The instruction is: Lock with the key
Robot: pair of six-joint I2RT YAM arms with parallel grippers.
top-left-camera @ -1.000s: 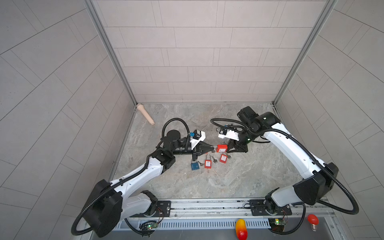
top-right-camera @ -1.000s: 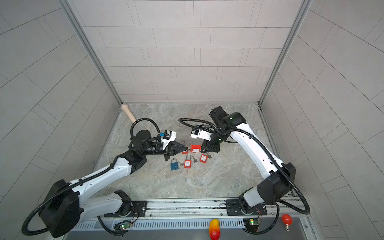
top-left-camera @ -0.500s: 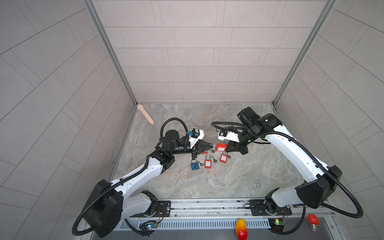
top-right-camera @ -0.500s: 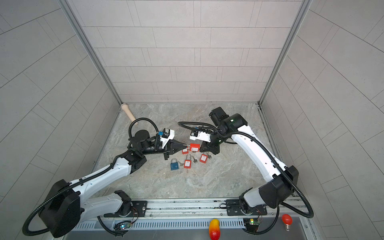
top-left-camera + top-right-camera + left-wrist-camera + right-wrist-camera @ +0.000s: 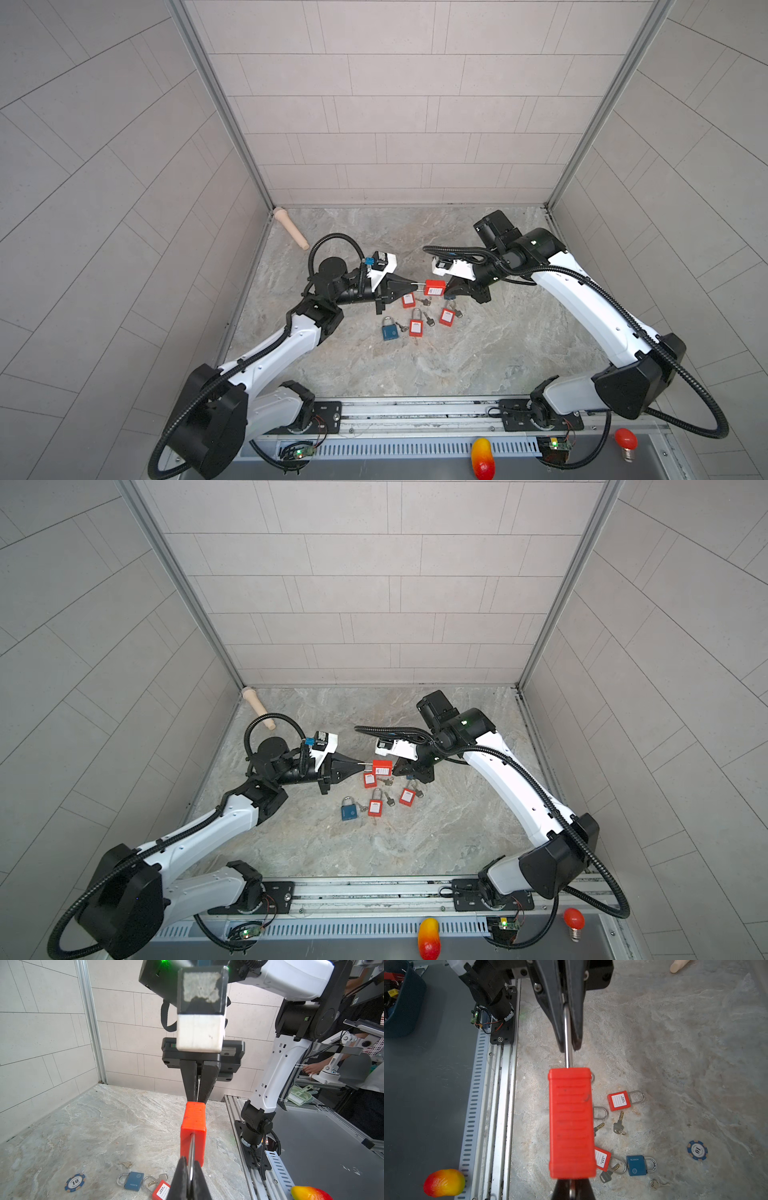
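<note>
A red padlock hangs in the air between both grippers, lying level above the marble floor. My left gripper is shut on its steel shackle. My right gripper is shut right against the other end of the padlock's body. A thin silver sliver of the key shows between its fingers; the rest of the key is hidden by the lock's body.
Below the held lock lie three red padlocks, two blue padlocks and loose keys. A blue poker chip lies nearby, a wooden peg at the back left. The metal rail borders the front.
My right gripper has stayed closed at the padlock's free end, shifting left and back with the lock. The left gripper has kept its hold on the shackle, moving left and a little back with it.
</note>
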